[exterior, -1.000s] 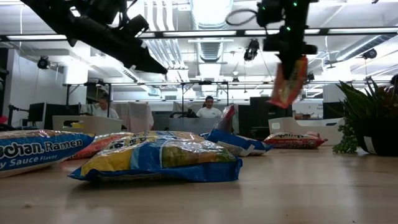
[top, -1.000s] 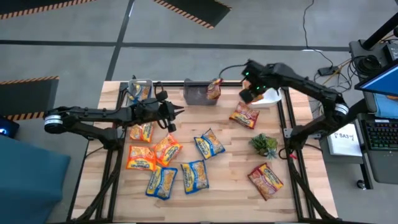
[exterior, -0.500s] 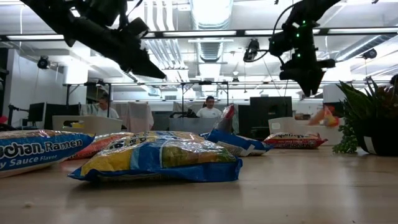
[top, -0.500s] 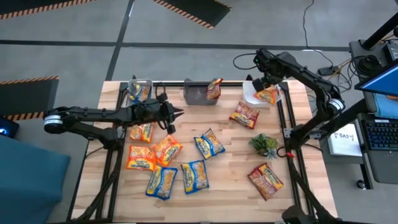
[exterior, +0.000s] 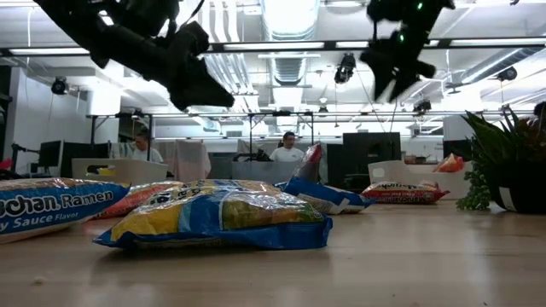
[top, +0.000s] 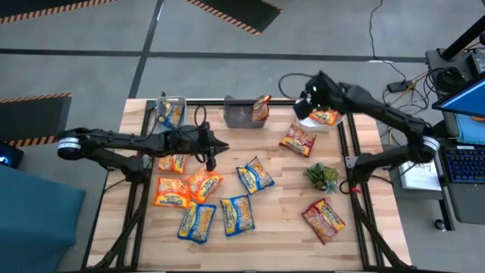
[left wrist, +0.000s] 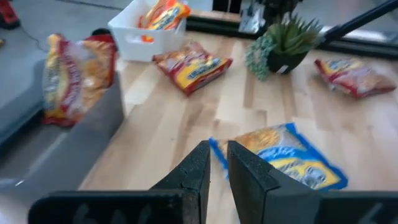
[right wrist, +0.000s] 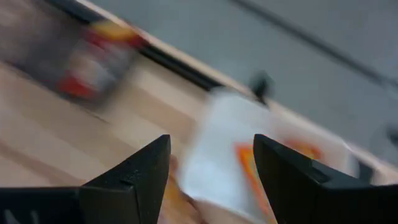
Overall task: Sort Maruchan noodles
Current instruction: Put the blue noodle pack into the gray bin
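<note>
Maruchan noodle packets lie flat on the table: blue ones [top: 255, 176] [top: 237, 214], orange ones [top: 202, 182] [top: 171, 192] and red ones [top: 298, 140] [top: 324, 220]. One orange-red packet [top: 326, 117] lies in the white bin [top: 301, 115] at the far right. My right gripper [top: 307, 97] hangs open above that bin's left side, with nothing between its fingers [right wrist: 211, 168]. My left gripper [top: 217, 144] hovers shut and empty above the table's middle left, over the orange packets [left wrist: 217, 163].
A grey bin [top: 241, 114] at the far edge holds a red packet [top: 261, 108] leaning on its wall. A clear bin [top: 170, 110] at the far left holds a blue packet. A small potted plant [top: 322, 176] stands right of centre. People sit in the room beyond.
My right gripper carried a hanging orange-red packet toward the far right over the white bin, opened and let go. The packet fell into the bin. The gripper then rose and drew back toward the left. My left gripper edged toward the near edge.
</note>
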`<move>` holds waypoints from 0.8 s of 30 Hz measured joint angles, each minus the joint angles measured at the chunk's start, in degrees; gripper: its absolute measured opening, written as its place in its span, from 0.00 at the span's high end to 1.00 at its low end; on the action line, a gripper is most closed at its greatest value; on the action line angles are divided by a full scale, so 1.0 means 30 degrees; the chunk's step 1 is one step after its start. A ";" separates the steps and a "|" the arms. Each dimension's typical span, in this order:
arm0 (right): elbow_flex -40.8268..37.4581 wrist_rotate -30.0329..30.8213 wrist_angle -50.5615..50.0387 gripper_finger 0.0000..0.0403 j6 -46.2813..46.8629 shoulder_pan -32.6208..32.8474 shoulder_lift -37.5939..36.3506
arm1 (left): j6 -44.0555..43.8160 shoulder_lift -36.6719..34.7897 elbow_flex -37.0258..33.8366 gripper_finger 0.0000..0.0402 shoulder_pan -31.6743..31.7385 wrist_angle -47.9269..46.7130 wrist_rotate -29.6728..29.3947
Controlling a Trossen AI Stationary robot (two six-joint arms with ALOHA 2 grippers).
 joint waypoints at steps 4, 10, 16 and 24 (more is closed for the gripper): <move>-0.3365 -0.0056 0.6683 0.46 -0.1401 0.3101 -0.2260 | -0.0665 0.1634 0.0000 0.87 -0.0604 0.2316 0.0035; -0.9004 -0.0927 1.6350 0.46 -0.6200 0.6685 -0.4626 | -0.2805 0.4156 0.0058 0.69 -0.0859 0.4273 -0.0144; -1.2649 -0.1213 2.1939 0.46 -0.6991 0.7539 -0.5595 | -0.4370 0.7383 0.0073 0.47 -0.0874 0.6549 -0.0282; -1.3755 -0.1543 2.3863 0.46 -0.7995 0.7357 -0.6301 | -0.5314 1.1186 0.0566 0.37 -0.0881 1.0665 -0.0143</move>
